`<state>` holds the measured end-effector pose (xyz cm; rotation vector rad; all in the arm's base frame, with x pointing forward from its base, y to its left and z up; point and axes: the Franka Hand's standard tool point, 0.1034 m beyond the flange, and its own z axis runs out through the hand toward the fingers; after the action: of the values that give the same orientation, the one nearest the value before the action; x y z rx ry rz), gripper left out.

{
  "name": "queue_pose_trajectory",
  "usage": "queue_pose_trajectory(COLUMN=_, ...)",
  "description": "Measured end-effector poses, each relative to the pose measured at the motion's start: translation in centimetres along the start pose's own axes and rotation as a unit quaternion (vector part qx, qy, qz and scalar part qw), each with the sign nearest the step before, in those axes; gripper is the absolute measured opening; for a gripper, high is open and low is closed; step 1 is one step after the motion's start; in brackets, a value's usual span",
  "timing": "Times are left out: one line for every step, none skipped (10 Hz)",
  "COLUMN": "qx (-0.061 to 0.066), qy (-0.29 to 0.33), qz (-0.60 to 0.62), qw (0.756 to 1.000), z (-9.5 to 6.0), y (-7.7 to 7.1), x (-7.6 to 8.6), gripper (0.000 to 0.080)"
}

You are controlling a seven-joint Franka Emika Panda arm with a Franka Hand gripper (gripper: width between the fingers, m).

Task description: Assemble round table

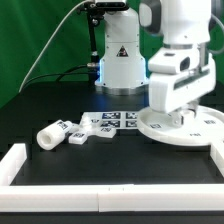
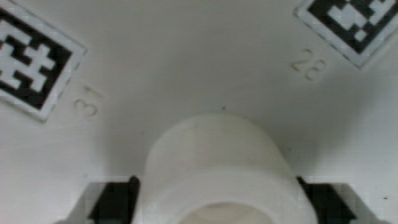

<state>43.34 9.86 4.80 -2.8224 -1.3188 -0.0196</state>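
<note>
i see the gripper (image 1: 165,112) sitting low over the round disc (image 1: 192,131) at the exterior view's right. its fingers (image 2: 116,200) are partly open against both sides of a rounded white stub (image 2: 217,160) above the disc's tagged face. the cylinder leg (image 1: 52,133) lies well apart, past the marker board (image 1: 108,121).

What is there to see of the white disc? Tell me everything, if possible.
The disc is white, round and flat, plastic by its look. It lies flat on the black table, at the exterior view's right. Black-and-white square tags sit on its top, with numbers beside them. A rounded white hump rises from it, apparently its own part; the fingers press its two sides.
</note>
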Motion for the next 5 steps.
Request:
queue_pose_trajectory(qx=-0.003, qy=0.001, qz=-0.021, qw=1.0, z=-0.8, y=1.4, x=0.0, gripper=0.0403)
queue_pose_trajectory(qx=-0.008, qy=0.004, qz=-0.043, qw=0.999, z=-1.2, y=2.9, x=-0.2, gripper=0.0404)
queue_pose_trajectory(qx=-0.008, qy=0.004, qz=-0.035, qw=0.999, z=-1.3, y=3.6, x=0.0, gripper=0.0404)
queue_pose_trajectory(qx=-0.006, qy=0.004, qz=-0.033, qw=0.999, z=-1.4, y=3.4, x=0.7, gripper=0.0404)
queue_pose_trajectory(qx=-0.005, qy=0.003, qz=-0.034, qw=0.999, z=-1.3, y=3.3, x=0.6, gripper=0.0404)
